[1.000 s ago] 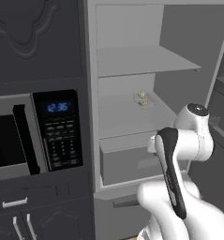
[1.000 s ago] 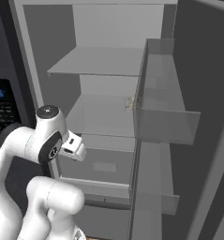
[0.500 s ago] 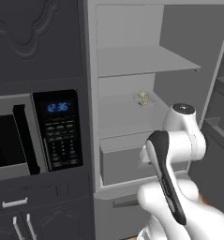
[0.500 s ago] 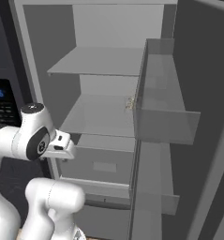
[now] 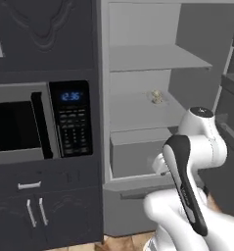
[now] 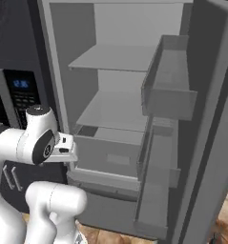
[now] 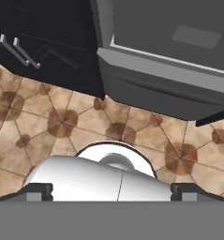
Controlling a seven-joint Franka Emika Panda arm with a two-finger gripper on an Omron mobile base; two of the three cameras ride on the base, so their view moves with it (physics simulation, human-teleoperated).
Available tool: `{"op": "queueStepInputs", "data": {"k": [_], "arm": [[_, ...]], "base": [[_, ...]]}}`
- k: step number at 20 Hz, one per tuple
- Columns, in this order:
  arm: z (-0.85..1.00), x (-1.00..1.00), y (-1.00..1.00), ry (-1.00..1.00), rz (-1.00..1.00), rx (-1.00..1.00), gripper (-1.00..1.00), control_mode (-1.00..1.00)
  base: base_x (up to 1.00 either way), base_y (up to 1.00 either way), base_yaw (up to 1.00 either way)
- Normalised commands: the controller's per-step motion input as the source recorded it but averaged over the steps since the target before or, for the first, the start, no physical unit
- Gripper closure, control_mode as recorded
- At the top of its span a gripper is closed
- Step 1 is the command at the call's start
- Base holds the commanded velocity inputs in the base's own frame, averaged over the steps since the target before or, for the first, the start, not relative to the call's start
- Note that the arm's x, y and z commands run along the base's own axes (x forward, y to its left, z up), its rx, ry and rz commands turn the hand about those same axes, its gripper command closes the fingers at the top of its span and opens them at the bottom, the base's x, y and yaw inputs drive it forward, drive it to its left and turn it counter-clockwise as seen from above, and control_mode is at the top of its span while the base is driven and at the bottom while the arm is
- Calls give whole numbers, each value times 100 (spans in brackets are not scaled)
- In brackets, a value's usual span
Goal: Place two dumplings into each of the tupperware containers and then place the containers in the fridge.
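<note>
The fridge (image 5: 152, 59) stands open, with flat pale shelves and a front drawer (image 5: 138, 153). Its door (image 6: 201, 124), fitted with bins, is swung out to the right. Two small tan speckled dumplings lie in a clear tupperware container on the middle shelf. No other tupperware container is in view. My arm is folded in front of the fridge's lower part, hand pointing down. In the hand view my gripper (image 7: 112, 192) is open, its fingertips (image 7: 38, 192) set wide apart over the tiled floor with nothing between them.
A black microwave with a blue-digit panel (image 5: 72, 117) sits in the dark cabinets left of the fridge, above drawers with metal handles (image 5: 34, 212). Below the gripper are the fridge's bottom front (image 7: 169, 84) and brown patterned floor tiles (image 7: 48, 117).
The whole picture has shifted in both base views, so the base has moved a little. The folded arm's upper joint swung left and partly back. The gripper stayed open.
</note>
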Motion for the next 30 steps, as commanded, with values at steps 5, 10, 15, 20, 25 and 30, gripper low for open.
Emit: {"op": "queueStepInputs", "data": {"k": [5, 10, 15, 20, 25, 30], "arm": [[0, 0, 0, 0, 0, 0, -100, 100], [0, 0, 0, 0, 0, 0, -100, 100], [0, 0, 0, 0, 0, 0, -100, 100], [0, 0, 0, 0, 0, 0, -100, 100], [0, 0, 0, 0, 0, 0, -100, 100], [0, 0, 0, 0, 0, 0, -100, 100]], "base": [[-72, 0, 33], [-78, 0, 39], [-77, 0, 38], [-77, 0, 37], [-74, 2, 39], [-69, 9, 40]]}}
